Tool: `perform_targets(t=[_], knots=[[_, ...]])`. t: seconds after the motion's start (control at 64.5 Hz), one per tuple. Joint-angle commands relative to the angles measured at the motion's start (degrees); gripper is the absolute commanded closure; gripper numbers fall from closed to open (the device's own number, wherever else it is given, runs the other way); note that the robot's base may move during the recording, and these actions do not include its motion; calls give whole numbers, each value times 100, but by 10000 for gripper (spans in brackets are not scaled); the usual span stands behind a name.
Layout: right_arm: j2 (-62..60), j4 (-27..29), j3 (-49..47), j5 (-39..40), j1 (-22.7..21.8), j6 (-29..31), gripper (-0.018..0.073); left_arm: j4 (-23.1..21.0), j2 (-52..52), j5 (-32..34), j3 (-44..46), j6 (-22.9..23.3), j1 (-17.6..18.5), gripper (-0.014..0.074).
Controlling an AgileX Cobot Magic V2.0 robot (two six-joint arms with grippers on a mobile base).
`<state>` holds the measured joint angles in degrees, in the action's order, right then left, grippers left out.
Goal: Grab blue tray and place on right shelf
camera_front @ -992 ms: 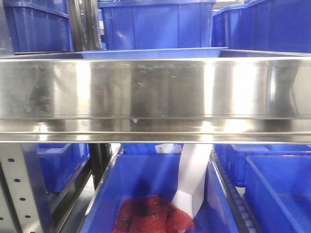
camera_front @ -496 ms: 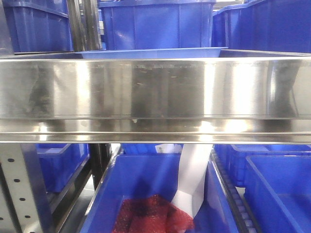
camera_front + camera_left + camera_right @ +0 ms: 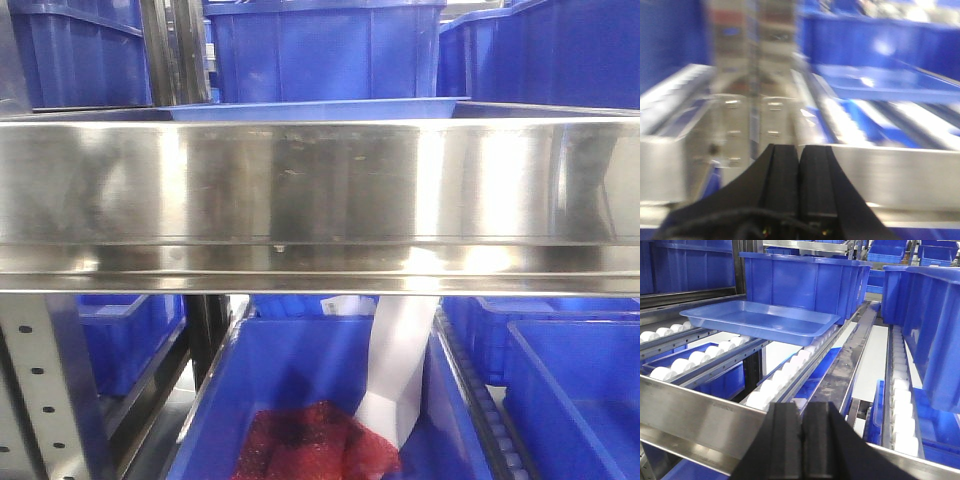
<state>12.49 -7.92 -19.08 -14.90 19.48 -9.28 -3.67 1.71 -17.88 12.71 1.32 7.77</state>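
landmark: shallow light-blue plastic tray with rounded corners and flared rim [image 3: 762, 320]; every place below is given relative to it.
tray position: sits flat on the white roller tracks [image 3: 785, 377] of the rack, behind the tall brushed stainless-steel front lip [image 3: 320, 195]. In the front view only a thin sliver of its rim [image 3: 315, 108] shows above that lip.
behind tray: deep dark-blue plastic storage bin [image 3: 802, 282], close to or touching the tray's far rim; can't tell which.
right of tray: a metal divider rail, then a second roller lane with another deep blue bin [image 3: 935, 330] overhanging it.
below tray: lower level holds an open blue bin with a red mesh bundle [image 3: 315, 445] and a white strip of sheet material [image 3: 400, 360].
left gripper [image 3: 800, 165]: black fingers pressed together, nothing between them. View is motion-blurred; it sits on the near side of the lip, tray up and to its right.
right gripper [image 3: 802, 440]: black fingers also pressed together, empty, near side of the lip, tray ahead and to its left.
contact: neither gripper touches the tray.
progress: my read is early, approach stage only. Tray not grabbed, not lifted.
remaining: spread a gripper, reach over the lip, grip the tray's near rim, lift clear of rollers and bin, carry to the right shelf, set down, release.
unclear: which lane counts as the right shelf; I can't tell from these views.
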Motion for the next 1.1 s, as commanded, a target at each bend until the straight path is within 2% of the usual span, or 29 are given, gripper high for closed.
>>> perform_targets(t=[0.0, 0.171, 0.217, 0.31, 1.085], knots=[[48, -71, -160, 525, -1, 46, 503, -65, -98, 1161, -382, -45, -278, 645], [48, -71, -160, 525, -1, 46, 503, -109, -325, 2699, -1643, -45, -570, 645], [48, -71, -160, 525, -1, 46, 503, -109, -325, 2228, -1571, -45, -584, 645], [48, -71, -160, 530, -1, 46, 503, -109, -313, 2159, -1601, -45, -584, 645], [48, -71, -160, 525, -9, 46, 503, -109, -313, 2150, -1602, -45, -584, 645]])
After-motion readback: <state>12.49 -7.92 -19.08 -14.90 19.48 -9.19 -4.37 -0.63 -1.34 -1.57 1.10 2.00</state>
